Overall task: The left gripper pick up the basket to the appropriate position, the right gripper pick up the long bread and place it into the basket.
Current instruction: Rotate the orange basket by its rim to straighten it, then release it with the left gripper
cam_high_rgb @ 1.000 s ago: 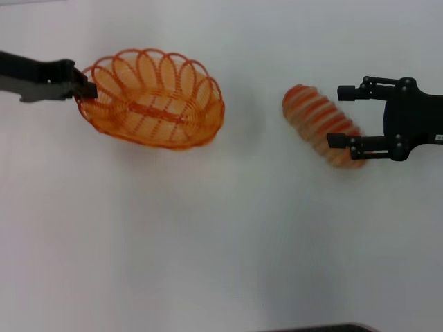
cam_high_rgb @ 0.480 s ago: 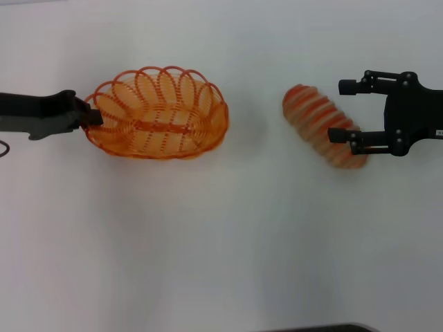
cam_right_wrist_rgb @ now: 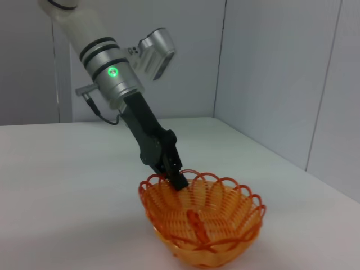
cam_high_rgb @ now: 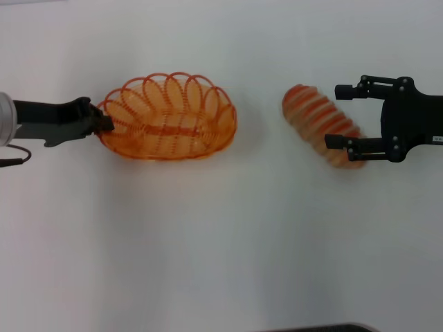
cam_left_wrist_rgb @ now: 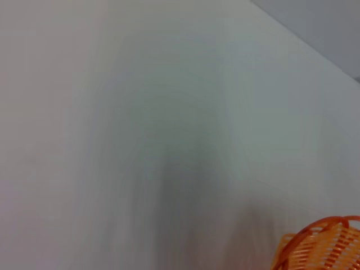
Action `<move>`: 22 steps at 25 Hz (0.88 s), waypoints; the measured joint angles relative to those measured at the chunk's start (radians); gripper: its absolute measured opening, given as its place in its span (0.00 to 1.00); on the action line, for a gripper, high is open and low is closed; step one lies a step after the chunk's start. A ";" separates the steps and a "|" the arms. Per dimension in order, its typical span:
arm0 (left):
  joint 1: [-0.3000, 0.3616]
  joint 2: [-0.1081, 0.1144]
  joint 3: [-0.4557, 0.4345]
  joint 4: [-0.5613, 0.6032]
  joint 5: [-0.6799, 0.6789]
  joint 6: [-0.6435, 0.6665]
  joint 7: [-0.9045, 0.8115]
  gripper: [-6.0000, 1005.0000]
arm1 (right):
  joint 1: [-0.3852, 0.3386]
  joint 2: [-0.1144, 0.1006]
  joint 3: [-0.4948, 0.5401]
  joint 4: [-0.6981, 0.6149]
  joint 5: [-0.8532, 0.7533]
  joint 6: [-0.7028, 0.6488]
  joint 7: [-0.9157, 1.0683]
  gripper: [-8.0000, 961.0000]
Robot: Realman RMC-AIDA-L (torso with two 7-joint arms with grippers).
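Observation:
The orange wire basket [cam_high_rgb: 169, 117] is left of centre in the head view. My left gripper [cam_high_rgb: 104, 124] is shut on its left rim. The right wrist view shows this grip [cam_right_wrist_rgb: 176, 182] on the basket [cam_right_wrist_rgb: 202, 225], and a corner of the basket [cam_left_wrist_rgb: 323, 247] shows in the left wrist view. The long bread [cam_high_rgb: 317, 123], tan with orange-red stripes, lies slantwise on the white table at the right. My right gripper [cam_high_rgb: 335, 116] is open, held well above the table, with one finger over the bread and the other past its upper side, and not closed on it.
The white table [cam_high_rgb: 208, 242] spreads in front of and between the basket and the bread. Grey walls [cam_right_wrist_rgb: 270, 73] rise behind the table's far edge in the right wrist view. A dark edge [cam_high_rgb: 318, 328] shows at the bottom of the head view.
My left gripper has carried the basket to the right, and it has turned more level. The right gripper has stayed above the bread's end with only small shifts.

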 joint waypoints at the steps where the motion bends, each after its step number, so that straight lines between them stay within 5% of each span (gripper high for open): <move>1: 0.001 0.000 0.009 0.001 -0.017 -0.007 -0.004 0.09 | 0.000 0.000 0.000 0.001 0.000 0.000 -0.003 0.86; 22: 0.005 0.008 0.022 0.001 -0.027 -0.021 -0.040 0.09 | 0.000 0.002 0.006 0.003 0.000 -0.022 -0.009 0.86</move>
